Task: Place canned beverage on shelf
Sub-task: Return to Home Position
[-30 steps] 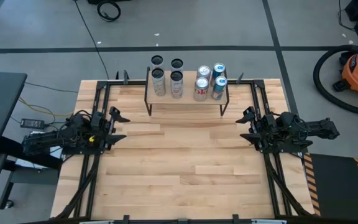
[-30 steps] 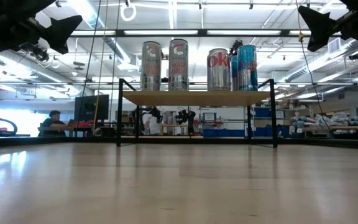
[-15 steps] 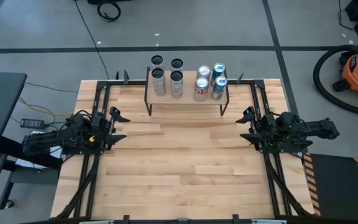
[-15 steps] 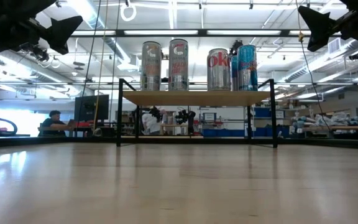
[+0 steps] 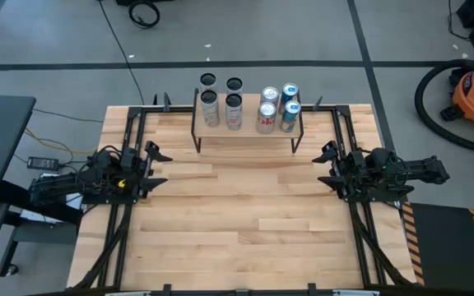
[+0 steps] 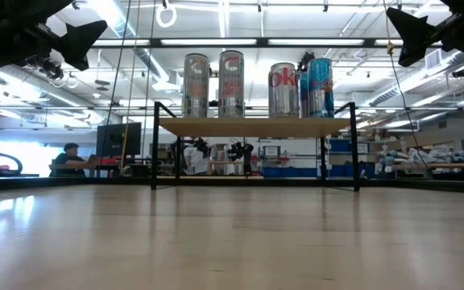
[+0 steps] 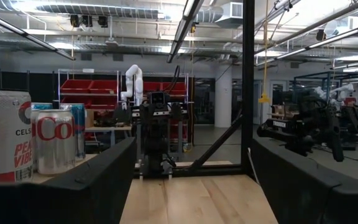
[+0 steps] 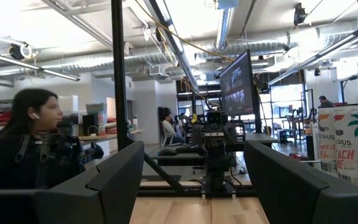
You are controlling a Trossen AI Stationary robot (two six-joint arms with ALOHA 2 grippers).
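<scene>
high view: left gripper (image 5: 160,167) and right gripper (image 5: 324,164) hang at opposite sides of the plank table (image 5: 237,218), both spread wide and empty; metal cans (image 5: 234,111) crowd the shelf (image 5: 249,123) at its far edge. low view: the cans stand upright on pale wood over thin black legs.

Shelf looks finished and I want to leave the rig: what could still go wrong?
The cans stand packed in pairs on the shelf; a bump to the table could tip one into its neighbour. The blue cans sit nearest the plank's right end and might fall. The left gripper and the right gripper wait at the table's sides, fingers open.
</scene>
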